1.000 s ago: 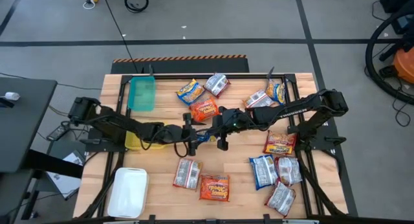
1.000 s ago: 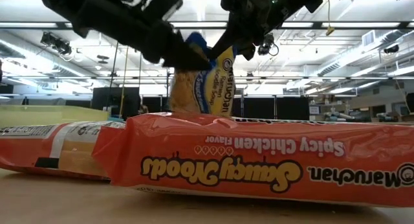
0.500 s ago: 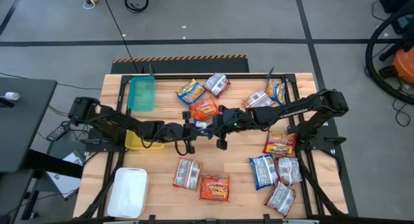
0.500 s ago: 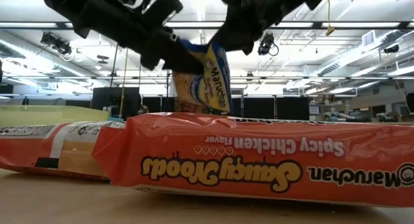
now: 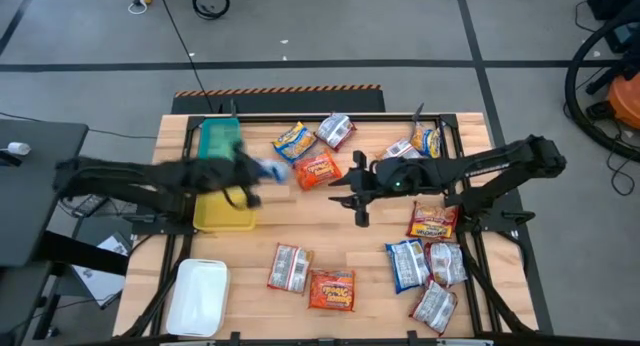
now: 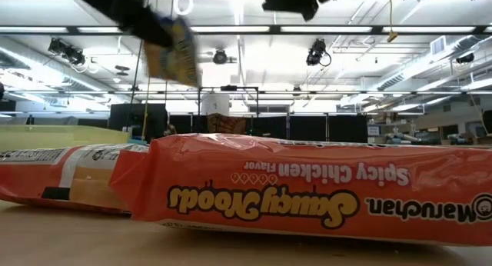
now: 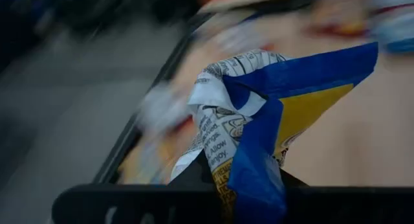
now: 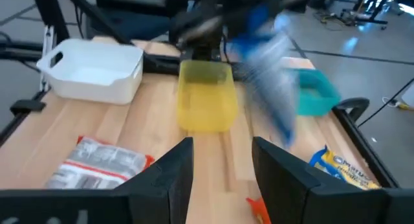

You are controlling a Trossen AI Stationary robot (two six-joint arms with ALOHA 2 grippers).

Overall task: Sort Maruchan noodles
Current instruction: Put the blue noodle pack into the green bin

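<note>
1. White bin (image 5: 198, 295), yellow bin (image 5: 224, 211) and teal bin (image 5: 219, 144) seem empty, though blur hides part.
2. Left gripper (image 5: 258, 170) clenches a blue packet (image 5: 270, 170) just right of the teal bin.
3. Right gripper (image 5: 345, 182) hangs released, farther right; remaining packets (image 5: 420, 268) lie unsorted.

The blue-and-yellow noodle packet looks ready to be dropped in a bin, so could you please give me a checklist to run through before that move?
1. Left gripper shut on the blue-and-yellow noodle packet: ok.
2. Right gripper open and empty, clear of the packet: ok.
3. Packet carried over the bins on the table's left side: not yet, it is just right of the teal bin and the yellow bin.
4. Which bin it sits over: none yet.
5. Yellow bin has room: ok, it looks empty.
6. White bin unobstructed: ok.
</note>
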